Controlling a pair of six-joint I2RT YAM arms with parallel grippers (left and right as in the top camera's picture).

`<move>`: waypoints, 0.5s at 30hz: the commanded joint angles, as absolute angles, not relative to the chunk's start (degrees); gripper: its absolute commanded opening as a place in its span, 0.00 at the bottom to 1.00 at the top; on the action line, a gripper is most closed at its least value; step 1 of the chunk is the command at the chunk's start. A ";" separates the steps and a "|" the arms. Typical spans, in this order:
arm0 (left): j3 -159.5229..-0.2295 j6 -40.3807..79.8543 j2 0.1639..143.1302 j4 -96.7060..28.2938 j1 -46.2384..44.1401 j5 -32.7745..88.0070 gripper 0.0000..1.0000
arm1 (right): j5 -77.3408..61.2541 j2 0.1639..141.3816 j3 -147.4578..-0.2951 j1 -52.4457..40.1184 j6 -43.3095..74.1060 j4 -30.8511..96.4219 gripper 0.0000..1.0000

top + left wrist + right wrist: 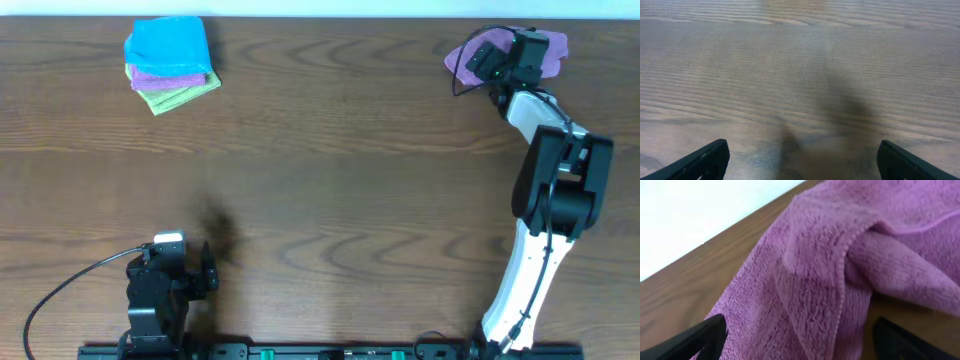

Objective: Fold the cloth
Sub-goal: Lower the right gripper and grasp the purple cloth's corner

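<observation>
The lilac-purple cloth lies crumpled at the far right of the table, near the back edge. In the right wrist view the cloth fills most of the frame, with a stitched hem and a fold running through it. My right gripper is down over the cloth. Its jaws stand wide apart, with a strip of the fabric between the two dark fingers, which have not closed on it. My left gripper rests at the near left, far from the cloth. It hangs open over bare wood.
A stack of folded cloths, blue on top of purple and green, sits at the back left. The wooden table ends at a pale wall just behind the cloth. The right arm reaches up the right side.
</observation>
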State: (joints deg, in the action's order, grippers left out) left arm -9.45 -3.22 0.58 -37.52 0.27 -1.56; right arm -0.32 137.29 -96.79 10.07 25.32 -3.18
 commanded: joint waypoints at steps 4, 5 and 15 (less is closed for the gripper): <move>-8.99 -3.22 0.21 -37.71 0.51 -1.89 0.95 | -1.56 139.02 -97.82 10.59 26.11 -4.78 0.88; -8.99 -3.22 0.21 -37.71 0.51 -1.89 0.95 | -1.54 139.02 -97.82 10.59 26.09 -5.26 0.86; -8.99 -3.22 0.21 -37.71 0.51 -1.89 0.95 | -1.34 139.55 -97.82 10.59 26.04 -6.57 0.80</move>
State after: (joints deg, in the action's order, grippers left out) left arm -9.45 -3.25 0.58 -37.52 0.27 -1.56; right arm -1.15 137.86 -96.79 10.07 25.47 -6.52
